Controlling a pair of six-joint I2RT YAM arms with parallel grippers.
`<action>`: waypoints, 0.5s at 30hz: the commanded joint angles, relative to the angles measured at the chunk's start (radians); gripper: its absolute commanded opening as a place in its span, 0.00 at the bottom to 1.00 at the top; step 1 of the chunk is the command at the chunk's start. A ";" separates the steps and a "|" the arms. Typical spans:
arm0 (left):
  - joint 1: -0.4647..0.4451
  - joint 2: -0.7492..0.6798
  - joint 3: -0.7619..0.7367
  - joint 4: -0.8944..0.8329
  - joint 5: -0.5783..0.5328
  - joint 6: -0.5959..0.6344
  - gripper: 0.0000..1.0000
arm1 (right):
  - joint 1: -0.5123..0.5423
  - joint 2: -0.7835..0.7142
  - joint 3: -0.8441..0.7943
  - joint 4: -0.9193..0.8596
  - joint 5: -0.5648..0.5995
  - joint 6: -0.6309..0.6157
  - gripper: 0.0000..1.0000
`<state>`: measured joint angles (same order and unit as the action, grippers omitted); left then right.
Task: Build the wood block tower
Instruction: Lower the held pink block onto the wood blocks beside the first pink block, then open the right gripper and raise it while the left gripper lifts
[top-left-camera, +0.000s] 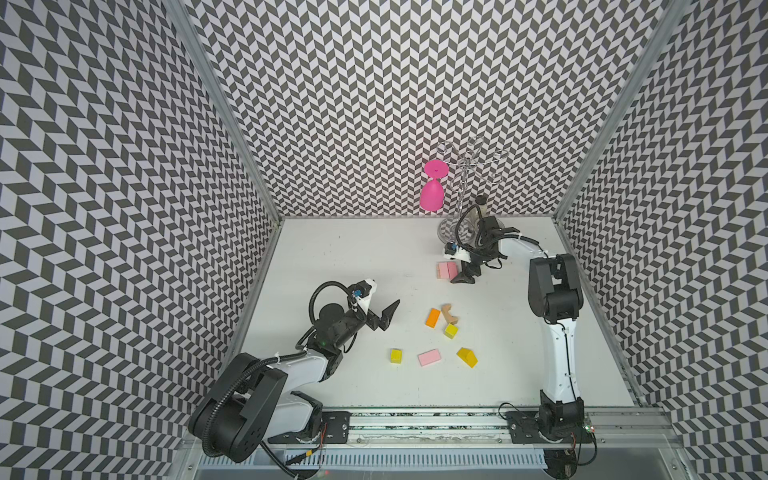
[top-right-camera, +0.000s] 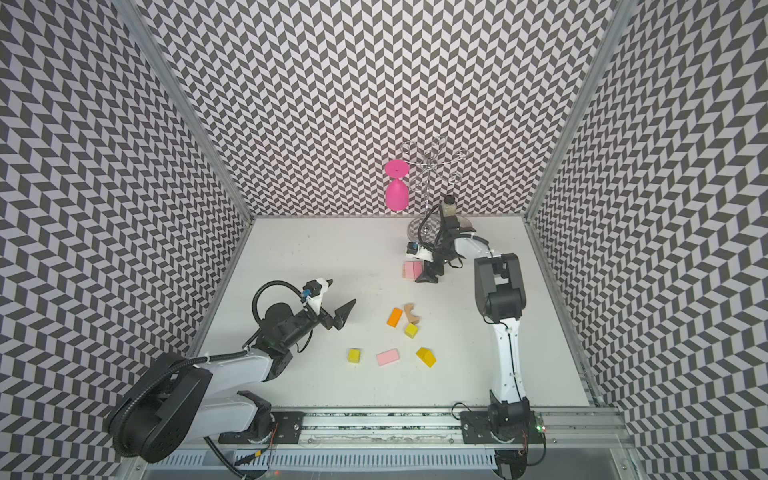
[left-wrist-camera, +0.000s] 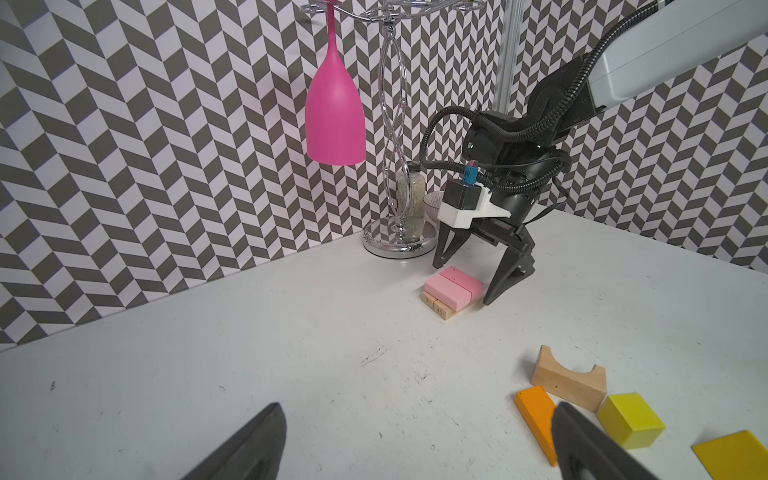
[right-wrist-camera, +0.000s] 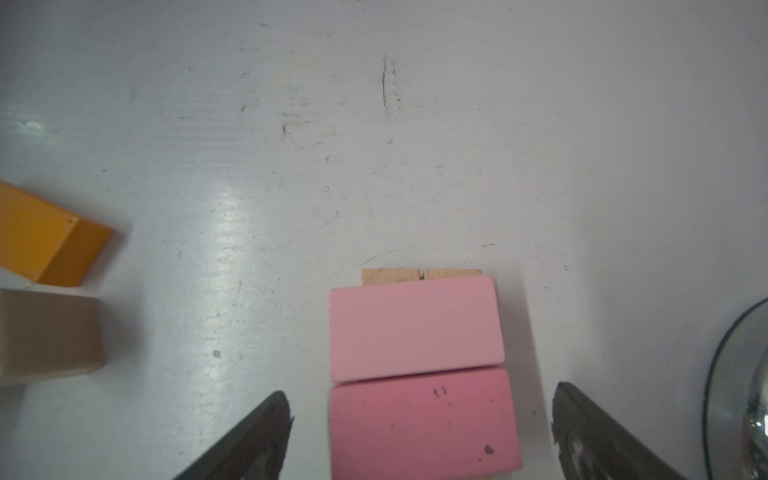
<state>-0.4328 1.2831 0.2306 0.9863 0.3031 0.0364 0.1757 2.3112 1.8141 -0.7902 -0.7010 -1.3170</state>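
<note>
1. In both top views the tower (top-left-camera: 446, 270) stands toward the back of the counter (top-left-camera: 332, 257), near the chrome stand (top-left-camera: 461, 195). The right gripper (top-left-camera: 464, 276) is down beside the tower with its jaws spread and holds nothing. The left gripper (top-left-camera: 384, 317) hovers wide open and empty, well apart from every block. Six blocks lie loose: one orange bar (top-left-camera: 432, 317), one tan arch (top-left-camera: 449, 313), a yellow cube (top-left-camera: 451, 331) just beside the arch, a second yellow cube (top-left-camera: 396, 356) off alone, one loose pink bar (top-left-camera: 429, 357) and one yellow roof piece (top-left-camera: 467, 357)
2. The left wrist view shows the tower in two layers. Two tan bars (left-wrist-camera: 436, 305) lie side by side on the counter, and two pink bars (left-wrist-camera: 455, 289) lie crosswise on them. That makes four blocks stacked and ten in all. One magenta goblet (left-wrist-camera: 334, 112) hangs upside down from the stand, and one bottle (left-wrist-camera: 411, 203) stands behind its base
3. In the right wrist view the right gripper's jaws straddle the nearer pink bar with a clear gap on each side. The pink bars meet in a tight seam, and the tan ends peep out past the farther one. The step in hand looks like leaving this bar set. To do it well, the gripper should rise straight up with its jaws kept wide and not drift sideways, since a brushing finger could slide the bar off its base
</note>
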 joint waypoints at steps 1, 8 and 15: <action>-0.011 0.011 0.029 -0.006 -0.008 0.015 1.00 | 0.005 0.017 0.029 -0.007 -0.007 -0.007 1.00; -0.010 0.013 0.032 -0.010 -0.019 0.012 1.00 | 0.005 -0.057 0.037 0.019 -0.068 0.003 1.00; -0.010 0.017 0.050 -0.029 -0.178 -0.038 1.00 | 0.006 -0.347 -0.199 0.593 -0.044 0.705 1.00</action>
<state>-0.4385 1.2915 0.2474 0.9680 0.2359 0.0273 0.1757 2.1551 1.7126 -0.5682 -0.7517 -1.0252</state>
